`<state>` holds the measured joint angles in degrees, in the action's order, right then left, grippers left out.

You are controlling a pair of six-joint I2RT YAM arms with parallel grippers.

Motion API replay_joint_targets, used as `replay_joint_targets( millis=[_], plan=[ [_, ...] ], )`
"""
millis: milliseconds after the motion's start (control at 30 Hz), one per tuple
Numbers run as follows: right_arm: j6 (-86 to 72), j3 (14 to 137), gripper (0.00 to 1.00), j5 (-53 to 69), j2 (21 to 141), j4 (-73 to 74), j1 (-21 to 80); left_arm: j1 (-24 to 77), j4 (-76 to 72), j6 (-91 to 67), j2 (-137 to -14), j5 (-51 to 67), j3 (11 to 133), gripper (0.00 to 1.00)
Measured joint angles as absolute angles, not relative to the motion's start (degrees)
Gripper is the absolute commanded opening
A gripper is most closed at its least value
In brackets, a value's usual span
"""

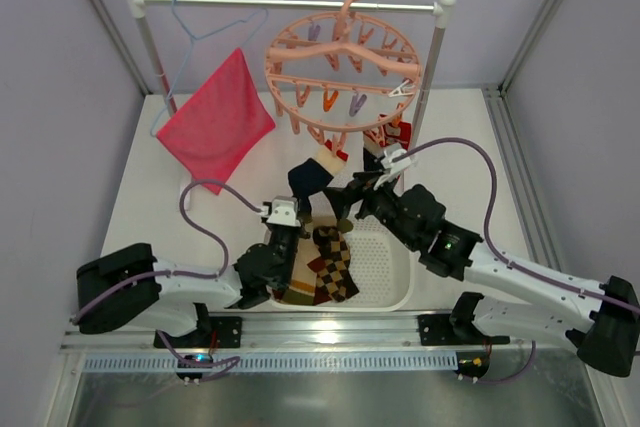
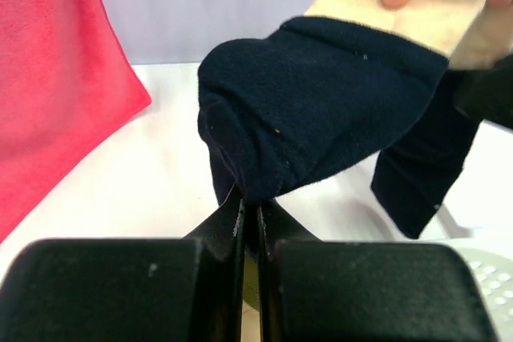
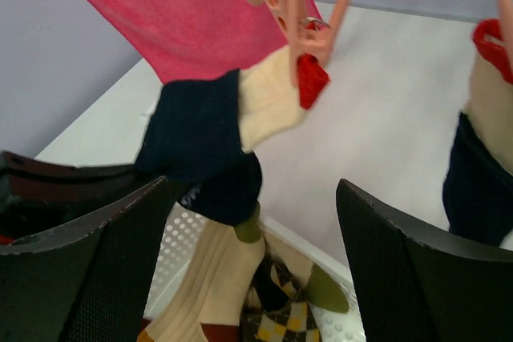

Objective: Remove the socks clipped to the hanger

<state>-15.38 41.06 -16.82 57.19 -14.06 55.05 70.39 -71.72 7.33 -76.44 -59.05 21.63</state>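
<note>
Left gripper: you have the navy sock pinched by its toe.
Right gripper: jaws wide, holding nothing.
Sock: clipped by its cuff to the hanger.
Risk: if you pull sideways, the hanger may swing or the fabric may slip free.

The left arm and the right arm are both built of smooth white links between bulky black joint housings, each with a black base block, a thin purple cable and a small white box at the wrist. A tiny green light glows on a black joint of the right arm. The fingers of the right gripper are broad, matt black, with fine dotted mesh inside.
</note>
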Motion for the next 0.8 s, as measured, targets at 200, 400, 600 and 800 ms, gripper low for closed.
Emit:
replay_joint_targets(
  millis=[200, 400, 600, 800],
  plan=[
    [-14.8, 38.6, 0.85, -20.8, 46.2, -7.6, 55.1, 70.4, -63.9, 3.6, -68.4, -58.8, 21.1, 0.00],
    [-14.4, 42.6, 0.84, -22.3, 47.2, -5.4, 55.1, 70.4, -55.0, -0.2, -63.9, -56.7, 21.2, 0.01],
    [-13.3, 50.4, 0.82, -22.3, 57.1, -4.9, 55.1, 70.4, -49.9, -3.0, -63.7, -55.3, 21.3, 0.00],
    [-12.1, 56.6, 0.79, -21.8, 63.3, -4.3, 54.5, 70.4, -46.5, -5.6, -62.3, -54.0, 21.3, 0.00]
  ],
)
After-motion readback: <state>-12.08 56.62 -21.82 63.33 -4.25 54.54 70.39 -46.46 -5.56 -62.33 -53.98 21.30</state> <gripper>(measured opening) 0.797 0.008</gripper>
